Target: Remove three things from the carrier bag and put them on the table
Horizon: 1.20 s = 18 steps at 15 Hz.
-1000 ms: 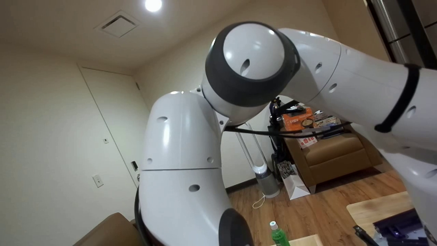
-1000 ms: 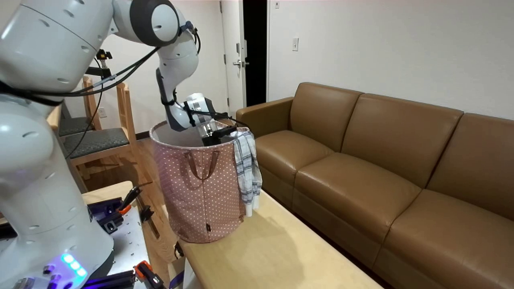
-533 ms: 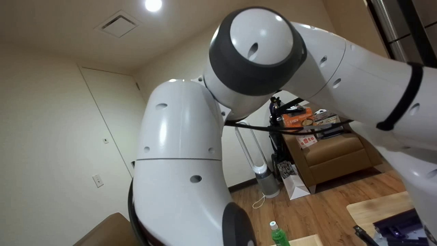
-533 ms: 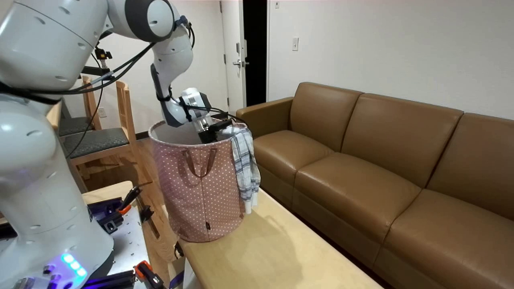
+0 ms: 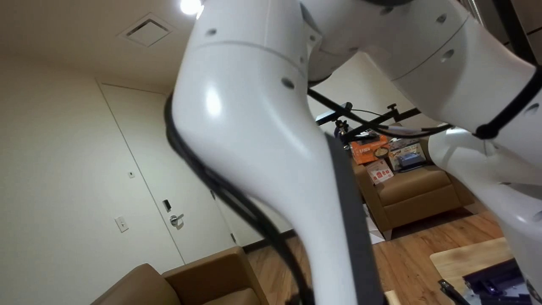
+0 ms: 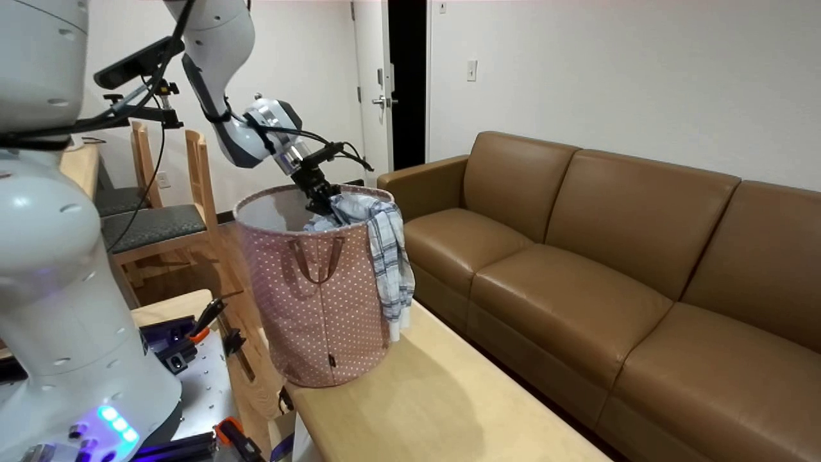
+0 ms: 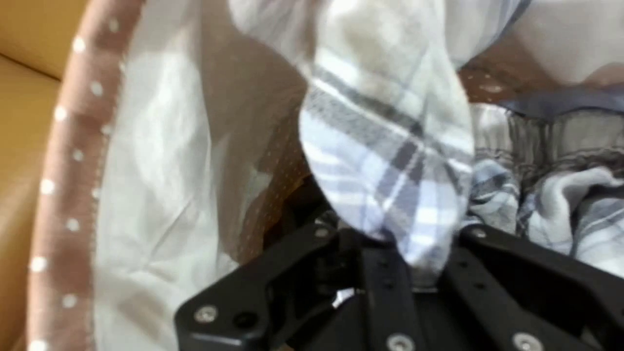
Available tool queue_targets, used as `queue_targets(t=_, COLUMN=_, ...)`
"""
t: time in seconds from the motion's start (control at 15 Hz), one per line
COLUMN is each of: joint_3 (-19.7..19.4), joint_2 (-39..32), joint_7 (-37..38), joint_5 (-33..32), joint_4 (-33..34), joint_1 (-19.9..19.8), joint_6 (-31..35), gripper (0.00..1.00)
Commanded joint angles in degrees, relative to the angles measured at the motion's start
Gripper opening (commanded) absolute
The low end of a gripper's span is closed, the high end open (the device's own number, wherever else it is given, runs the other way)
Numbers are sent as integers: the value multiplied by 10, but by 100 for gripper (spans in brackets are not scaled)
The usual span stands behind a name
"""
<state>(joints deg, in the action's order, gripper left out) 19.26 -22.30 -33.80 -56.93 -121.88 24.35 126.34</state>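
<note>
The carrier bag (image 6: pixel 314 308) is a tall pink fabric bag with white dots, standing upright on the light wooden table (image 6: pixel 410 417). Plaid blue, grey and white cloth (image 6: pixel 390 263) hangs over its rim and reaches down inside. At the bag's mouth, my gripper (image 6: pixel 328 204) points down and is shut on this cloth. In the wrist view a fold of plaid cloth (image 7: pixel 390 161) rises from between the fingers and hides the fingertips. More plaid fabric with a gathered band (image 7: pixel 555 141) lies at the right; whether it is the same piece I cannot tell. The bag's depths are dark.
A brown sofa (image 6: pixel 564 269) runs along the table's far side. Tools (image 6: pixel 186 340) lie beside the robot base, and chairs (image 6: pixel 160 221) stand behind. The bag's rim (image 7: pixel 73 195) passes close by the gripper. My arm (image 5: pixel 262 148) fills much of an exterior view.
My gripper has risen and moved left in an exterior view, coming partly out of the bag. Its jaws have closed, and plaid cloth at the rim has been pulled up with it.
</note>
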Motion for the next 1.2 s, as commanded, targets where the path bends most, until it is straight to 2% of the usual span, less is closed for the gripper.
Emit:
queue_targets(t=0.0, joint_3=23, joint_2=116, joint_7=67, joint_5=-1, joint_4=-80, joint_1=-4, joint_6=-21, gripper=1)
queue_targets(t=0.07, joint_3=26, joint_2=121, joint_7=63, joint_5=4, joint_4=-81, joint_1=-6, joint_6=-24, gripper=1)
queue_targets(t=0.13, joint_3=24, joint_2=79, joint_7=43, joint_5=1, joint_4=-46, joint_1=-7, joint_6=-18, gripper=3)
queue_targets(t=0.4, joint_3=27, joint_2=110, joint_7=50, joint_5=2, joint_4=-71, joint_1=-8, joint_6=-18, gripper=1)
queue_targets(t=0.53, joint_3=30, joint_2=117, joint_7=48, joint_5=3, joint_4=-63, joint_1=-2, joint_6=-45, gripper=1)
queue_targets(t=0.8, joint_3=36, joint_2=225, joint_7=60, joint_5=83, joint_4=-96, joint_1=-19, joint_6=-15, gripper=1)
queue_targets(t=1.07, joint_3=2, joint_2=346, joint_7=52, joint_5=197, joint_4=-132, joint_1=-34, joint_6=-11, gripper=1)
queue_targets(t=1.13, joint_3=13, joint_2=270, joint_7=54, joint_5=159, joint_4=-86, joint_1=-24, joint_6=-25, gripper=1)
